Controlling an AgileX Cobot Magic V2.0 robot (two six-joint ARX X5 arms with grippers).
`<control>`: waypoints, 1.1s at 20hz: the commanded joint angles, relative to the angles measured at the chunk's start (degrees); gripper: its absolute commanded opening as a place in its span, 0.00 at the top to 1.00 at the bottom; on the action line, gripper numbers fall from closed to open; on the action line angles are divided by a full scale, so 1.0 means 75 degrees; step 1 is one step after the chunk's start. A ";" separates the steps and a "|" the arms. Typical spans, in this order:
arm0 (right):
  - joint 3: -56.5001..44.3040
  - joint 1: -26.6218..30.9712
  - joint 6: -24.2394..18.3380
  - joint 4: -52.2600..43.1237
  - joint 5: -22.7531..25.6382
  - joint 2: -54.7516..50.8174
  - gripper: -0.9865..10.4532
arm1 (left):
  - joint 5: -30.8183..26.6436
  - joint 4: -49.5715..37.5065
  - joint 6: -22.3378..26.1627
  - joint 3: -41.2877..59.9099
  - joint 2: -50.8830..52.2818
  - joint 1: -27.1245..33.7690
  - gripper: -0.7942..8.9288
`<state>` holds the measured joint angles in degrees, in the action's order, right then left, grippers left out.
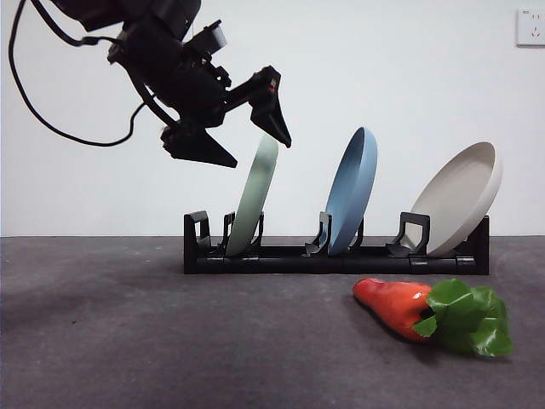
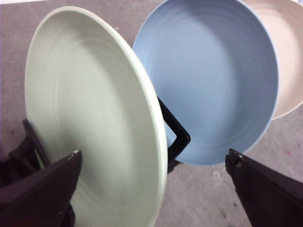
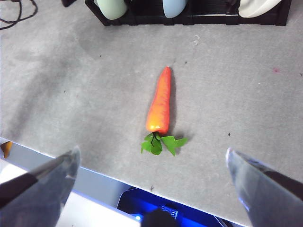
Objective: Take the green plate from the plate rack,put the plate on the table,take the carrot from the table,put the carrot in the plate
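The green plate (image 1: pixel 254 196) stands upright in the left slot of the black plate rack (image 1: pixel 336 256). My left gripper (image 1: pixel 237 136) is open, its jaws set either side of the plate's top rim, apart from it. In the left wrist view the green plate (image 2: pixel 90 113) fills only the left part of the space between the jaws. The carrot (image 1: pixel 396 305) lies on the table (image 1: pixel 170 341) in front of the rack's right end, leaves to the right. My right gripper (image 3: pixel 151 170) is open, high above the carrot (image 3: pixel 159 101).
A blue plate (image 1: pixel 352 192) stands in the rack's middle slot and a beige plate (image 1: pixel 460 196) leans in the right slot. A cable (image 1: pixel 34 102) hangs from the left arm. A wall socket (image 1: pixel 530 27) is at the top right.
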<state>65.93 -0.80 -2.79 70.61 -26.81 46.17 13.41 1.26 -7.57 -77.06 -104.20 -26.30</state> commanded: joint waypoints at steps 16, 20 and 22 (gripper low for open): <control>0.0003 -0.0017 0.0047 -0.0035 0.0015 -0.0003 0.39 | 0.0469 -0.0303 0.0006 -0.0032 -0.0309 -0.0131 0.93; 0.0003 -0.0017 0.0047 -0.0035 0.0015 0.0000 0.39 | 0.0688 -0.0361 -0.0047 -0.0032 -0.0297 -0.0128 0.93; 0.0003 -0.0017 0.0047 -0.0035 0.0015 0.0003 0.39 | 0.0694 -0.0399 -0.0198 -0.0035 -0.0259 -0.0125 0.93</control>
<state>65.93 -0.80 -2.79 70.61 -26.81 46.22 17.58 -0.82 -8.05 -77.23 -106.06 -27.11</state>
